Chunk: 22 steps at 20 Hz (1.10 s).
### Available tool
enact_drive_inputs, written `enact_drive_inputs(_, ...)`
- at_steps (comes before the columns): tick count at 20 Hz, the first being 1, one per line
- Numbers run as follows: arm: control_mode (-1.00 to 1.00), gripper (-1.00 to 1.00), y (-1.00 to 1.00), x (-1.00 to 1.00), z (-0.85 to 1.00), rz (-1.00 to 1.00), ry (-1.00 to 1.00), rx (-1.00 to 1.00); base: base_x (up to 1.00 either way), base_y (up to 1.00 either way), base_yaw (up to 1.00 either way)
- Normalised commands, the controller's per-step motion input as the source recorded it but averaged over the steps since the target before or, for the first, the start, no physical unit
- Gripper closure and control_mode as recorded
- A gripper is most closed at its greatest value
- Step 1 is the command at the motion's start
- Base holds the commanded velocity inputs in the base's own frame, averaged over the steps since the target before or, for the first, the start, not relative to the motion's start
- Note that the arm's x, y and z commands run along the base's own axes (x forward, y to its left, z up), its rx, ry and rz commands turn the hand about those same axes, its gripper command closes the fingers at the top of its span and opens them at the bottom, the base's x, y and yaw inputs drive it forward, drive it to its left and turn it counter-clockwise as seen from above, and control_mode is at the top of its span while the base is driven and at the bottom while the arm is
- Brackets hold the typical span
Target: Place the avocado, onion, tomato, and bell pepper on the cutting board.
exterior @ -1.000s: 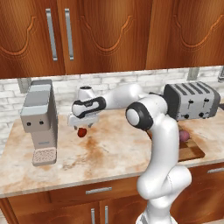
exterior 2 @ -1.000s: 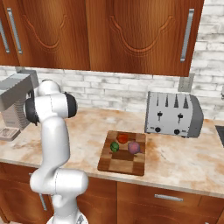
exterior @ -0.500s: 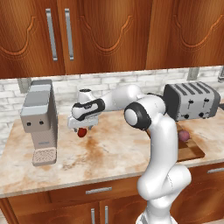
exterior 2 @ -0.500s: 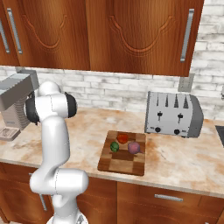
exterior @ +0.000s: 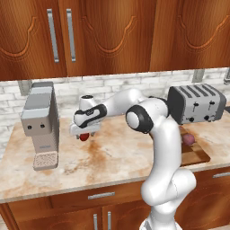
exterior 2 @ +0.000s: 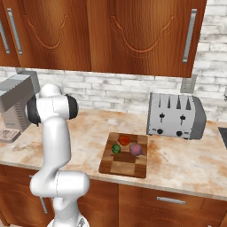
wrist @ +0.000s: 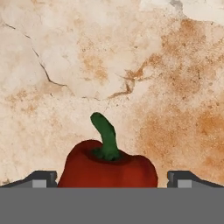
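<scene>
Bell pepper [wrist: 107, 168], last off the cutting board [exterior 2: 124, 162], sits on the tabletop [exterior: 117, 155] between wide-apart jaws of the gripper [exterior: 84, 133]; next, close.

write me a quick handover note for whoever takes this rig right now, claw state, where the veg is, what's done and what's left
Claw: open, lowered around the bell pepper, fingertips either side, not yet closed.
Bell pepper: on the counter near the coffee machine.
Avocado, tomato, onion: on the cutting board.
Done: three of four placed.
Left: close on the pepper, carry it to the board, release.
</scene>
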Motion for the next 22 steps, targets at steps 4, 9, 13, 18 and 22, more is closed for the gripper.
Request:
enact_drive_inputs(4,-1.00,1.00,0.12,0.00,-0.09,0.00,0.00,-0.02,0.00,0.00,0.00)
enact_drive_inputs(9,-1.00,1.00,0.00,-0.31,0.20,0.00,-0.07,-0.02,0.00,0.00,0.00)
enact_drive_inputs(13,-1.00,1.00,-0.04,-0.41,0.56,0.00,-0.07,-0.01,0.00,0.00,0.00)
enact_drive_inputs(18,-1.00,1.00,-0.18,-0.70,0.58,0.00,-0.10,0.00,0.00,0.00,0.00)
enact_drive_inputs(22,-1.00,1.00,-0.31,-0.79,0.55,-0.01,-0.07,0.00,0.00,0.00,0.00)
